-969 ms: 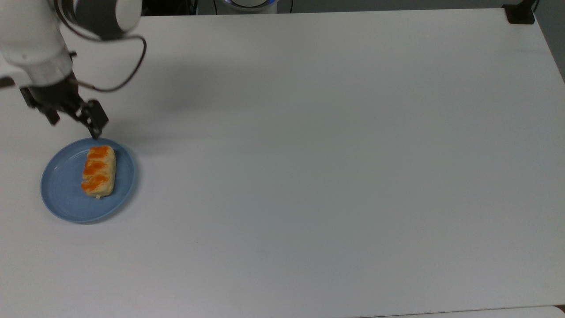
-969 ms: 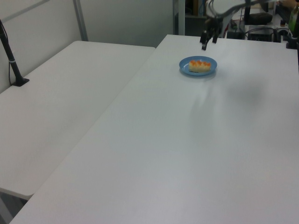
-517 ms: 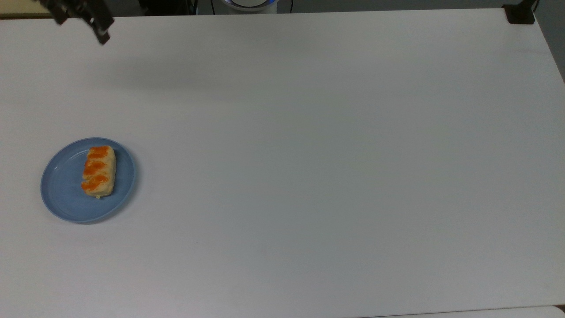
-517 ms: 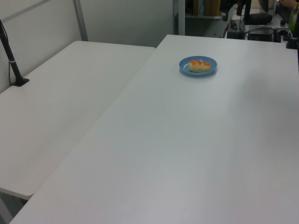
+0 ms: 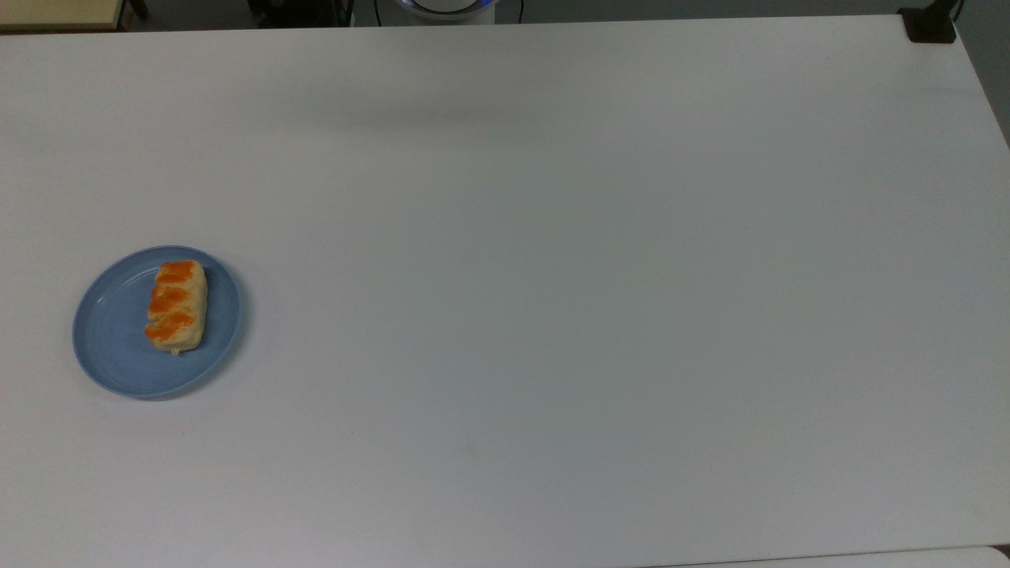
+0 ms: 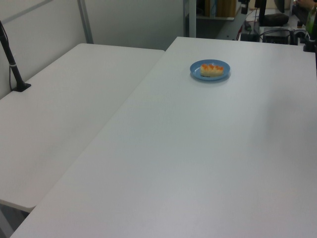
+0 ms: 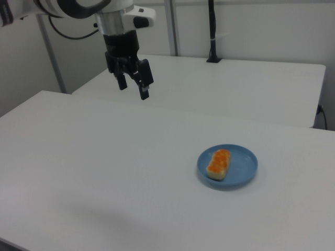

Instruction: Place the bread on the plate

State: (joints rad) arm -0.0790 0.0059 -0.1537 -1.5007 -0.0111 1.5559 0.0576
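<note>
The bread (image 5: 176,305), a cream roll with orange stripes, lies on the light-blue plate (image 5: 106,335) near the top view's left edge. The roll rests toward the plate's right half in the top view. Bread (image 6: 212,70) and plate (image 6: 197,73) sit far back in the left view. In the right view the bread (image 7: 219,163) lies on the plate (image 7: 244,163), and my gripper (image 7: 133,90) hangs high above the table, well to the right view's left of the plate, open with nothing between its fingers.
A broad white table (image 5: 552,315) carries the plate. A second white table (image 6: 59,114) adjoins it, with a black post (image 6: 12,64) clamped at its edge. A black clamp (image 5: 929,24) sits on the top view's upper right corner.
My gripper has risen from just beside the plate's rim and pulled away, out of the top view and to the left view's top edge. Bread and plate have not moved.
</note>
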